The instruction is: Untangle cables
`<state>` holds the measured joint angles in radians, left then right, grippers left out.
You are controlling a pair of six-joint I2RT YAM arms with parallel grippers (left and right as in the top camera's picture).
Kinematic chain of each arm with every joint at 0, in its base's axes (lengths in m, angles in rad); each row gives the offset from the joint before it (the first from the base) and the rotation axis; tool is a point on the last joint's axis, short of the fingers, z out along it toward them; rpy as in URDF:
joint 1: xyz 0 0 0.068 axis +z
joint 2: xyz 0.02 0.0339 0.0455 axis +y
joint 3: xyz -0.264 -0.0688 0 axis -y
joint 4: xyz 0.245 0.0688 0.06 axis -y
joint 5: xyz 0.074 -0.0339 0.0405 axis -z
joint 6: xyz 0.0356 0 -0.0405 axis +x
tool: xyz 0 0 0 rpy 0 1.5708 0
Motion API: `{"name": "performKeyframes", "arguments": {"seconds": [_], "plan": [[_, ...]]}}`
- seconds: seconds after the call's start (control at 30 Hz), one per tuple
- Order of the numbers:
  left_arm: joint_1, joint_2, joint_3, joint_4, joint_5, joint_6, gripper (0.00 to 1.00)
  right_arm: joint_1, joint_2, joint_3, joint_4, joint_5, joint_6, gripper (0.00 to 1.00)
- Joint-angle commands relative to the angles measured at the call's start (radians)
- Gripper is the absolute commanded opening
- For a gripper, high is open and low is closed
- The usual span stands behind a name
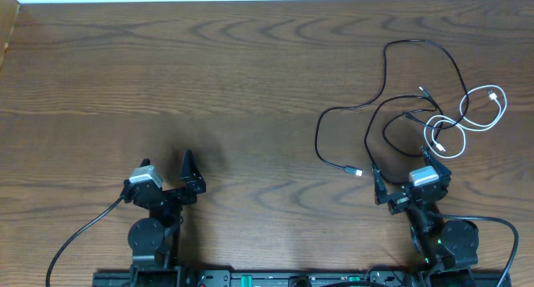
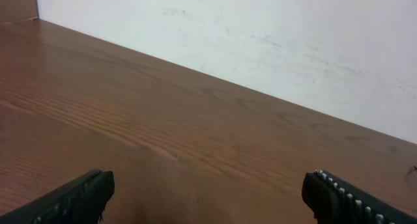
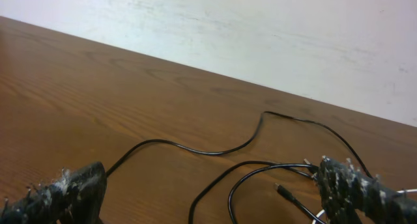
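At the near edge of the bench (image 1: 250, 70), the left pincer (image 2: 208, 182) stands wide with only bare wood between its fingers. The right pincer (image 3: 212, 174) is just as wide and holds nothing. Just beyond the right pincer, by the right edge, lie the black cables (image 3: 195, 152), looped over one another. One plug (image 1: 355, 172) rests loose on the wood to the left of that pincer. Farther out, the white cable (image 1: 484, 124) curls through the black loops, nearest the right edge. The far left of the bench is bare up to the wall (image 2: 260, 42).

The untangling looks not yet begun, since no strand is gripped or pulled free. The next move likely calls for the right pincer to drop onto a single strand, perhaps by the loose plug. The left pincer, well apart, would then need to cross over to hold the rest. No brand, label or writing can be read.
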<state>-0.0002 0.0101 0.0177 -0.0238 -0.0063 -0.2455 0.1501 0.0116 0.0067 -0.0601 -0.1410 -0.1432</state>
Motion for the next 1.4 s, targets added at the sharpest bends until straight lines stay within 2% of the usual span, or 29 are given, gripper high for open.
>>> {"name": "performKeyframes", "arguments": {"seconds": [0.0, 0.67, 0.97, 1.37], "plan": [[0.006, -0.009, -0.013, -0.047, -0.035, 0.016, 0.98, 0.006, -0.008, -0.001, -0.004, 0.003, -0.011, 0.99], [0.006, -0.006, -0.013, -0.047, -0.035, 0.016, 0.98, 0.006, -0.007, -0.001, 0.058, 0.003, -0.011, 0.99], [0.006, -0.006, -0.013, -0.047, -0.035, 0.016, 0.98, 0.004, -0.007, -0.001, -0.006, 0.003, -0.011, 0.99], [0.006, -0.006, -0.013, -0.047, -0.035, 0.016, 0.98, 0.004, -0.007, -0.001, -0.004, 0.003, -0.011, 0.99]]}}
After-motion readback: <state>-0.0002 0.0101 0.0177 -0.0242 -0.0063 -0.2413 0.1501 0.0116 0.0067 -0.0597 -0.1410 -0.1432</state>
